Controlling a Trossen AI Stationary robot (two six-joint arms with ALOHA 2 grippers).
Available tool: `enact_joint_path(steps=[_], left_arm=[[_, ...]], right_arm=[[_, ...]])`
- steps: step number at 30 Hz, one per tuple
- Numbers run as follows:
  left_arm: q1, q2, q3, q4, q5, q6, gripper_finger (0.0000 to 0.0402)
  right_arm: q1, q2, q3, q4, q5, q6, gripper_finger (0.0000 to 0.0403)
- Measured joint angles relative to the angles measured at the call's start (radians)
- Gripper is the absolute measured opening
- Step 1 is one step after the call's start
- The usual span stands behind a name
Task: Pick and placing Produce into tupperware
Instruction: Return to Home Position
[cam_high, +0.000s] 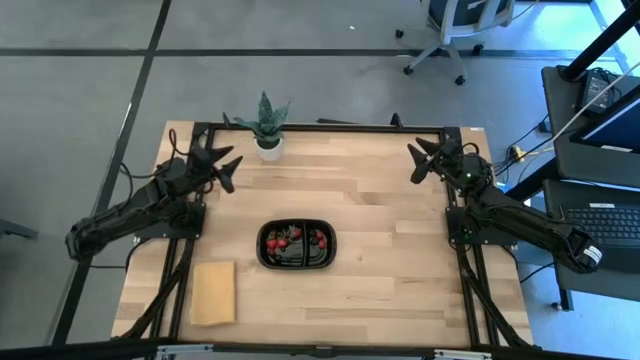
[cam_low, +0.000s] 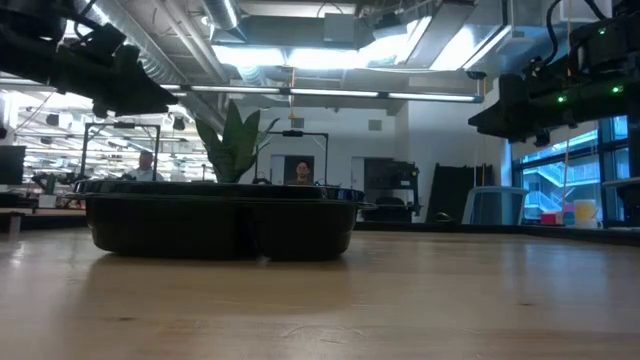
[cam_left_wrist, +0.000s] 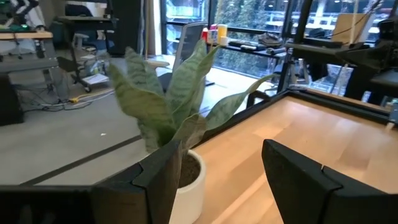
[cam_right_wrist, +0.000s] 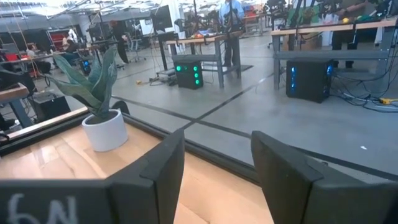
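Note:
The black oval tray sits at the table's middle, flat on its base, with small red and dark produce pieces lying in both compartments. In the low view the tray shows side on and its wall hides the produce. My left gripper hovers open near the table's far left, fingers toward the potted plant. In its wrist view the gap is empty. My right gripper hovers open near the far right corner; its wrist view shows empty space between the fingers.
A green potted plant in a white pot stands at the table's far edge, close ahead of my left gripper. A flat tan rectangular block lies near the front left. Bare wood surrounds the tray. People stand in the room beyond.

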Motion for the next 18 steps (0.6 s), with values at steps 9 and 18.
enact_joint_path(steps=[9, 18], left_arm=[[0.0, -0.125, 0.0, -0.113, -0.031, -0.004, 0.0215], [0.0, -0.124, 0.0, -0.218, -0.075, -0.071, 0.0215]], right_arm=[[0.0, 0.0, 0.0, -0.001, 0.0, 0.003, 0.0187], [0.0, -0.001, 0.0, 0.0, -0.021, 0.008, 0.0187]])
